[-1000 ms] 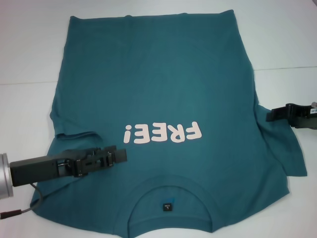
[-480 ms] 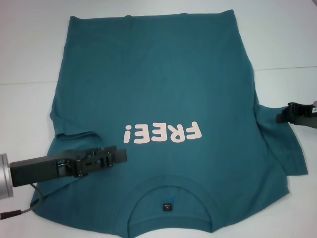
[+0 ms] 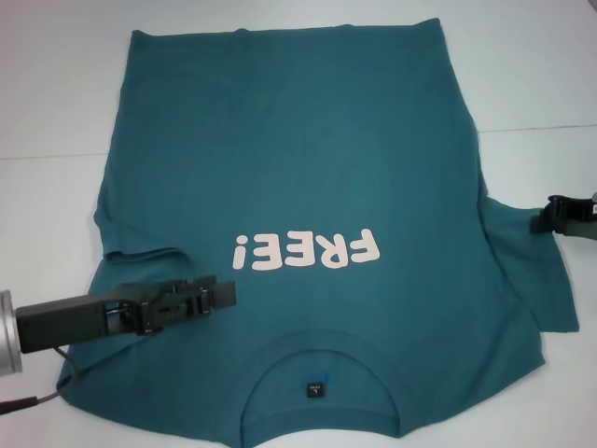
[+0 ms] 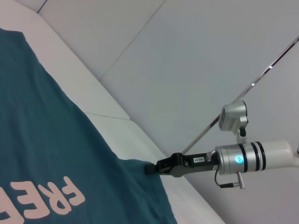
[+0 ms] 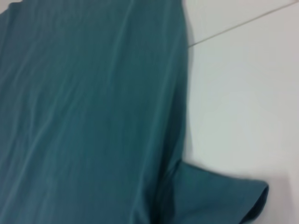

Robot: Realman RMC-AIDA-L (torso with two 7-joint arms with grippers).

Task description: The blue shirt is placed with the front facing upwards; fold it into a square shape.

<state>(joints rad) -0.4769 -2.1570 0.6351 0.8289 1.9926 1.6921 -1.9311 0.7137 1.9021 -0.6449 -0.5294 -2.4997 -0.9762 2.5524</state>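
The blue shirt (image 3: 298,149) lies flat, front up, on the white table, its pink "FREE!" print (image 3: 308,250) and round collar (image 3: 322,359) on the side near me. My left gripper (image 3: 229,294) reaches in over the shirt's left shoulder area, just below the print. Out at the right, my right gripper (image 3: 539,221) is shut on the outer corner of the right sleeve (image 3: 522,271). The left wrist view shows that right gripper (image 4: 150,169) with the cloth drawn to a point at its tip. Shirt body (image 5: 84,116) and sleeve (image 5: 219,196) fill the left and bottom of the right wrist view.
The white table (image 3: 56,93) extends beyond the shirt on the left, right and far sides, with a thin seam line (image 3: 532,129) across it. The shirt's left sleeve (image 3: 131,247) lies folded in on the body. A cable (image 3: 37,397) trails from the left arm.
My right gripper has moved slightly outward to the right and closed on the sleeve corner. The left gripper has barely shifted.
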